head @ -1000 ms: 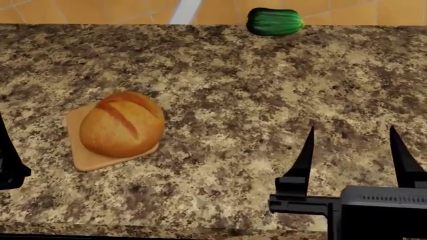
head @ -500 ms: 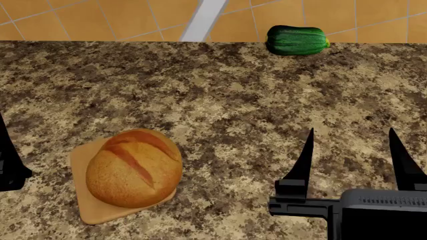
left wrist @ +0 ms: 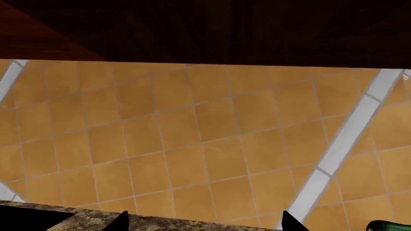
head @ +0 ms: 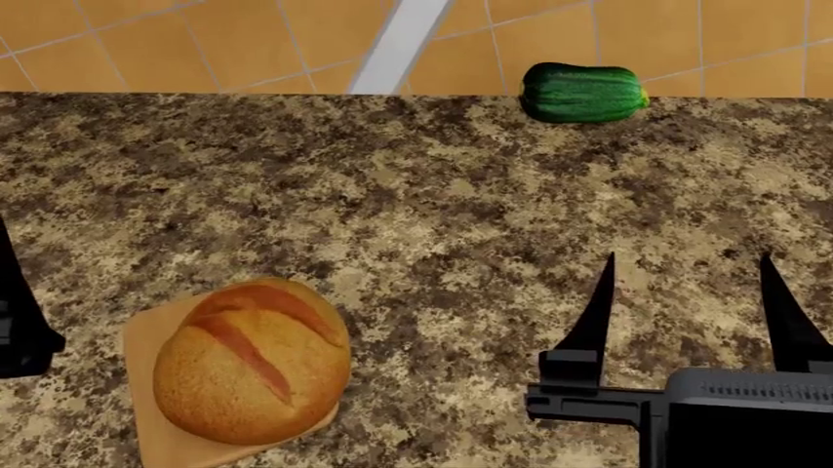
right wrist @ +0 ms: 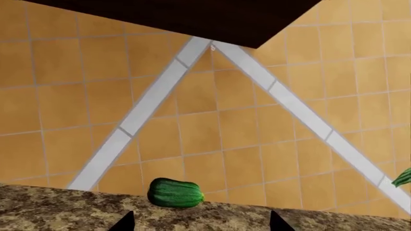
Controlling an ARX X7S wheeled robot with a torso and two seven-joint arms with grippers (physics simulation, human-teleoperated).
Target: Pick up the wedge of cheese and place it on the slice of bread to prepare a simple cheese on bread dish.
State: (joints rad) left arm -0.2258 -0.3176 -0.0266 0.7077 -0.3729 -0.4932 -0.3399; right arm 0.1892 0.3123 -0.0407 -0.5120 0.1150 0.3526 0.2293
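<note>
No wedge of cheese appeared in any of the 3 views, so its position could not be told. The slice of bread [head: 248, 375], a round crusty loaf on a flat tan slab, lay on the speckled desk [head: 430, 224] toward the robot's left and near edge, with nothing on top of it. A zucchini [head: 582, 93] rested at the far edge of the desk against the tiled wall [head: 195, 44], well apart from the bread. The right gripper [head: 686, 292] hovered above bare desk with its 2 fingers spread and nothing between them. Only a dark part of the left arm showed in the head view; the 2 tips of the left gripper [left wrist: 204, 222] stood apart and empty in the left wrist view. A small smooth block of cheese would probably be light, firm and slightly slippery, best pinched across 2 flat opposite faces near its middle.
</note>
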